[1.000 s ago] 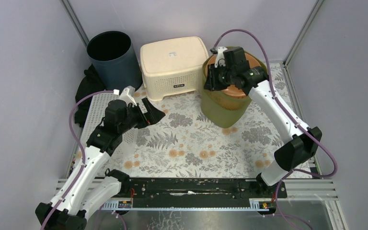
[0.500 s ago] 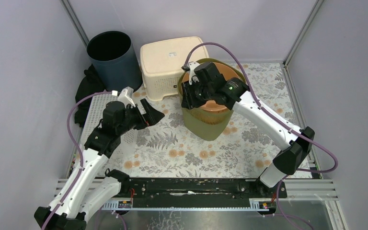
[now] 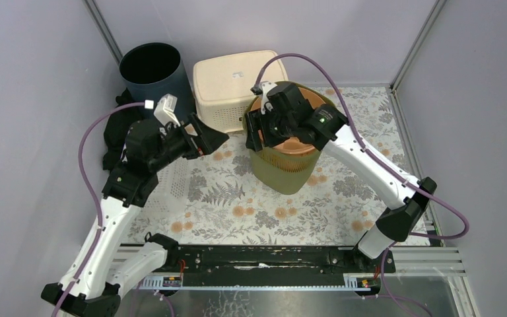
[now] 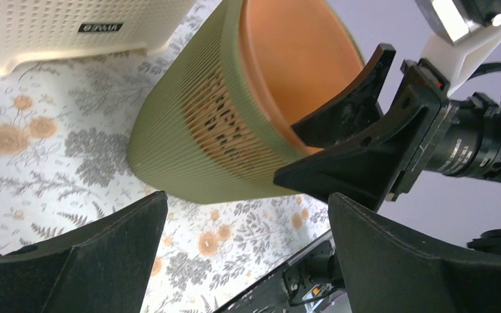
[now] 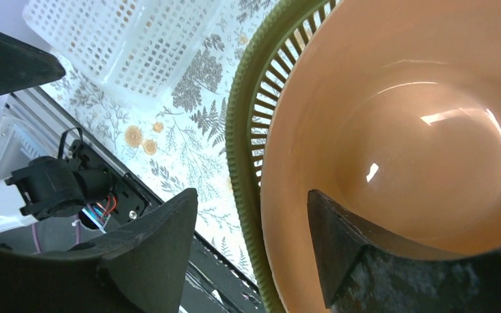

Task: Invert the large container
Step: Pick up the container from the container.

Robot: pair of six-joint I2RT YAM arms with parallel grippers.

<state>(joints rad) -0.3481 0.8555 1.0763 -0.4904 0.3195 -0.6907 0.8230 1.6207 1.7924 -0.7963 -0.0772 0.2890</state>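
The large container (image 3: 285, 168) is an olive-green slatted bin with an orange liner (image 5: 424, 124). It stands upright on the floral mat, mouth up, near the table's middle. My right gripper (image 3: 257, 132) straddles its left rim. One finger sits inside the liner and the other outside, with a visible gap to the green rim (image 5: 246, 137), so it is open. The left wrist view shows the container (image 4: 196, 130) with the right gripper (image 4: 286, 155) at its rim. My left gripper (image 3: 214, 142) hangs wide open just left of the container, nothing between its fingers (image 4: 59, 261).
A dark blue bin (image 3: 150, 79) stands upright at the back left, with a cream perforated basket (image 3: 234, 89) upside down beside it. A white perforated tray (image 3: 175, 181) lies under the left arm, black cloth (image 3: 113, 135) behind it. Grey walls close in both sides.
The container slid from the back right toward the middle with my right gripper on its rim, and the jaws have since widened. My left arm rose.
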